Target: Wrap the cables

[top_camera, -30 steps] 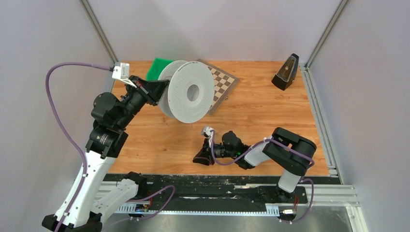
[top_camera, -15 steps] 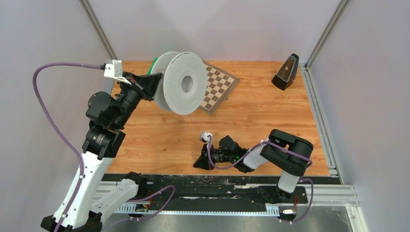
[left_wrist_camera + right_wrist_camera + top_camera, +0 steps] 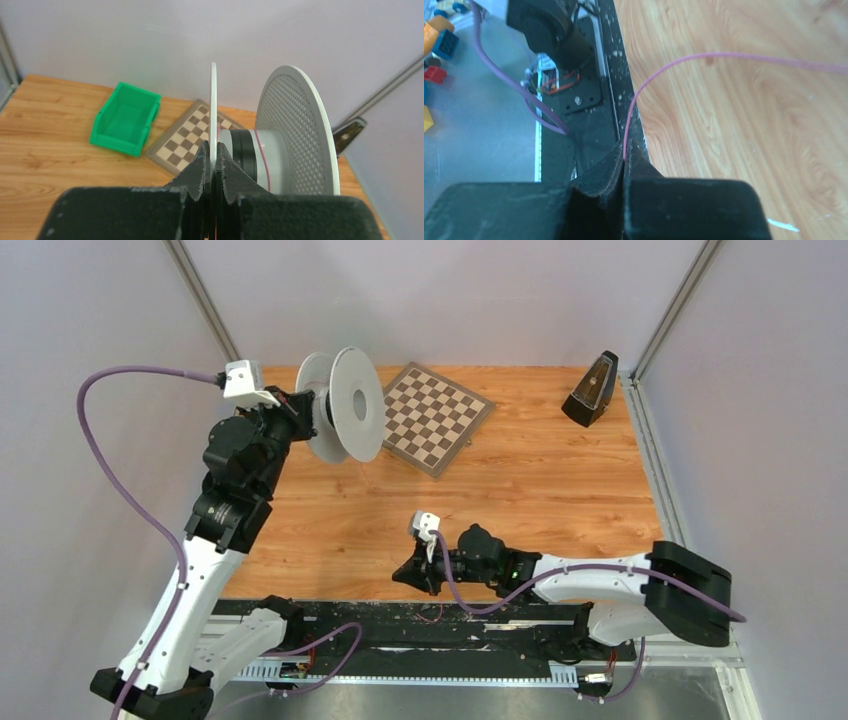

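A white perforated spool [image 3: 350, 405] is held in the air at the back left, seen almost edge-on. My left gripper [image 3: 305, 405] is shut on the rim of its near flange [image 3: 213, 115]. The hub [image 3: 247, 155] carries a black band and one turn of thin pink cable [image 3: 263, 160]. My right gripper [image 3: 405, 574] is low at the table's near edge and is shut on the pink cable [image 3: 659, 72], which runs from its fingertips [image 3: 626, 155] across the wood to the right. The cable is too thin to trace in the top view.
A chessboard [image 3: 432, 417] lies at the back centre. A black metronome [image 3: 590, 389] stands at the back right. A green bin [image 3: 126, 119] shows behind the spool in the left wrist view. The black base rail [image 3: 589, 105] runs along the near edge.
My left arm has swung the spool left and turned it edge-on, uncovering the chessboard. My right arm has stretched out, raising its gripper a little.
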